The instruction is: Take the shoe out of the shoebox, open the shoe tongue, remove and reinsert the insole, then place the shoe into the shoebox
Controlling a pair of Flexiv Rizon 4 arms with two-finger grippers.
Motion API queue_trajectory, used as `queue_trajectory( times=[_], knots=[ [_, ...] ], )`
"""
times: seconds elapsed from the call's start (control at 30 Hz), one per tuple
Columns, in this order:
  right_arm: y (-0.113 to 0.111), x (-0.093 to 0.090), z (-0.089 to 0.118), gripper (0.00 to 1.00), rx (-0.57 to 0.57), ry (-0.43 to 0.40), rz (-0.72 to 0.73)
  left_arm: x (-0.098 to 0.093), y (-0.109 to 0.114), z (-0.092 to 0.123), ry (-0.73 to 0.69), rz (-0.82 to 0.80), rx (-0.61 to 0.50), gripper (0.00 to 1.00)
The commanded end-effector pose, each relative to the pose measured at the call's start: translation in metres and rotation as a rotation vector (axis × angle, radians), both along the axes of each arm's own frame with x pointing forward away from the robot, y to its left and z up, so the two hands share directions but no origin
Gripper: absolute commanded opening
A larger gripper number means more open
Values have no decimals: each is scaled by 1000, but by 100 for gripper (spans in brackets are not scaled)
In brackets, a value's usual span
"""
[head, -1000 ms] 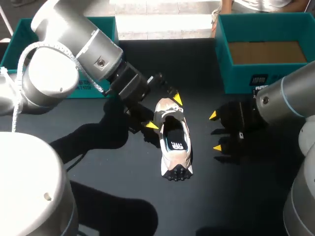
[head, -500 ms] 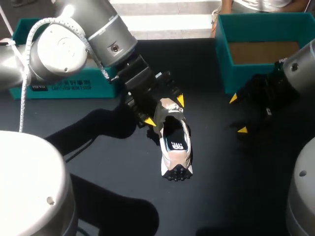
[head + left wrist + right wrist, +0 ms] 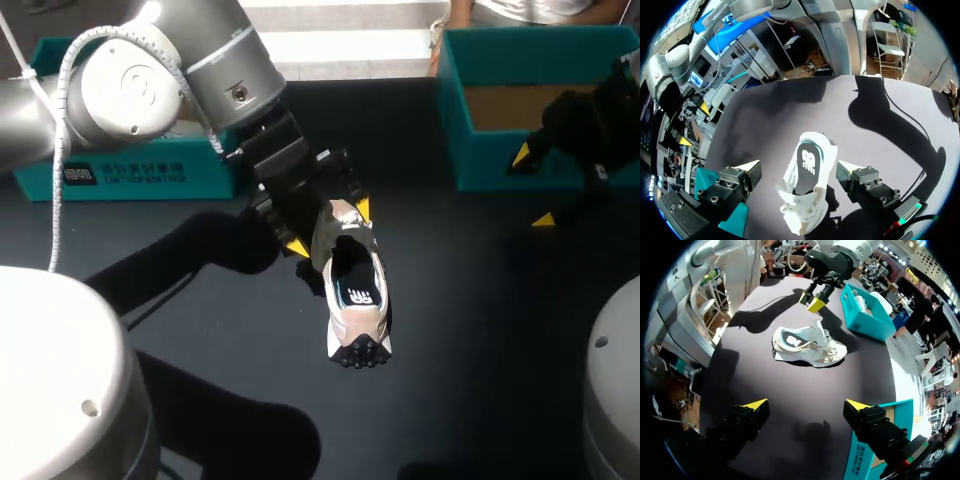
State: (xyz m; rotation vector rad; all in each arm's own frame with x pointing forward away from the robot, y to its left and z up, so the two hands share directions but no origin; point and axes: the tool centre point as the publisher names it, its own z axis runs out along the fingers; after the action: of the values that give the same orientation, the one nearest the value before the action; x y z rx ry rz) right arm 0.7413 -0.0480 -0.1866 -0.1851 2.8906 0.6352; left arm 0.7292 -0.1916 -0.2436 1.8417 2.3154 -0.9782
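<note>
The white-and-beige sneaker (image 3: 355, 290) lies on the black table (image 3: 480, 330). The left gripper (image 3: 330, 227) straddles its laced end, fingers spread wide, clear of it. The right gripper (image 3: 532, 187), open and empty, hangs well away from the sneaker, beside the teal cardboard shoebox (image 3: 500, 160).

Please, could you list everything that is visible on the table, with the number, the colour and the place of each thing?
shoe: 1, white and beige, middle of the table
insole: 1, dark with a white mark, inside the shoe
box: 2, teal, one at the far left, one at the far right with a brown bottom
table: 1, black, under everything
left gripper: 1, yellow tips, open, astride the shoe's laced end
right gripper: 1, yellow tips, open, just in front of the right box
</note>
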Motion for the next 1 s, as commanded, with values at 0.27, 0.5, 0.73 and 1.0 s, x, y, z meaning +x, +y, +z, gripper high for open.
queue_trajectory(
  times=[0.27,0.5,0.73,1.0],
  knots=[
    [-7,-8,11,100,0,-6,-1,15,2,1,-41,-191,262,25],
    [-7,-8,11,100,0,-6,-1,8,5,-7,-147,-233,326,0],
    [-7,-8,11,100,0,-6,-1,2,3,-31,-241,-230,346,0],
    [-7,-8,11,100,0,-6,-1,-9,-5,-53,-287,-220,365,0]
  ],
)
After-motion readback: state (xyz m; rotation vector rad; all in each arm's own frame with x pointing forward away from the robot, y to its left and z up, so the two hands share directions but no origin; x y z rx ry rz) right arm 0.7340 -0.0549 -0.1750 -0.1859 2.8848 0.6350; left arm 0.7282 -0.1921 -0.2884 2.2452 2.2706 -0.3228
